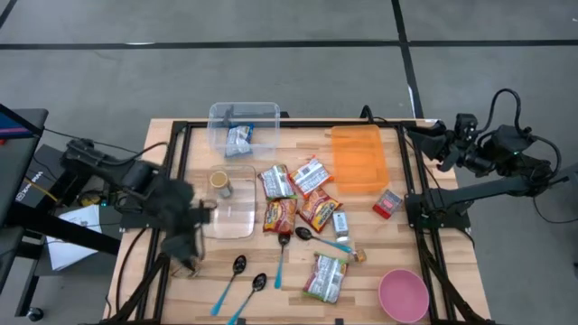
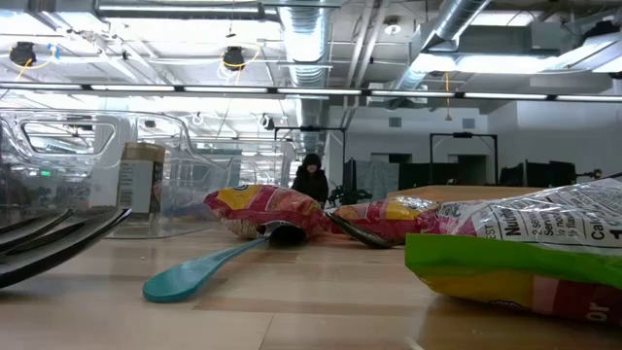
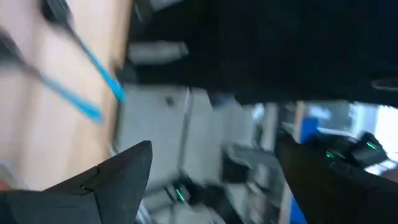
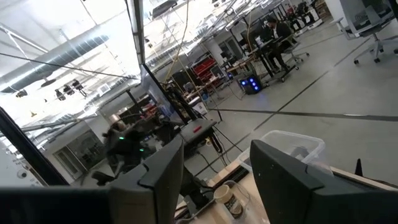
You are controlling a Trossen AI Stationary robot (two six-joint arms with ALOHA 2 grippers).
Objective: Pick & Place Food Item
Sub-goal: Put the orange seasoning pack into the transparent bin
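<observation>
On the snack bag [image 2: 544, 248] nearest the low camera, part of a word, "Nutri", can be read. The food packets [image 1: 298, 203] are spread mid-table, well apart from both sets of fingers. The left gripper [image 1: 185, 253] is held wide apart, empty, by the table's left edge. The right gripper [image 1: 440, 149] is parked half apart, empty, over the table's far right corner.

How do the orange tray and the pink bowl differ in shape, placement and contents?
The orange tray is rectangular and shallow; the pink bowl is round. The orange tray lies toward the far side of the table, on the right arm's side; the pink bowl sits on the same side at the near corner. A red packet lies just off the orange tray's corner; nothing lies that close to the pink bowl. Both look empty.
</observation>
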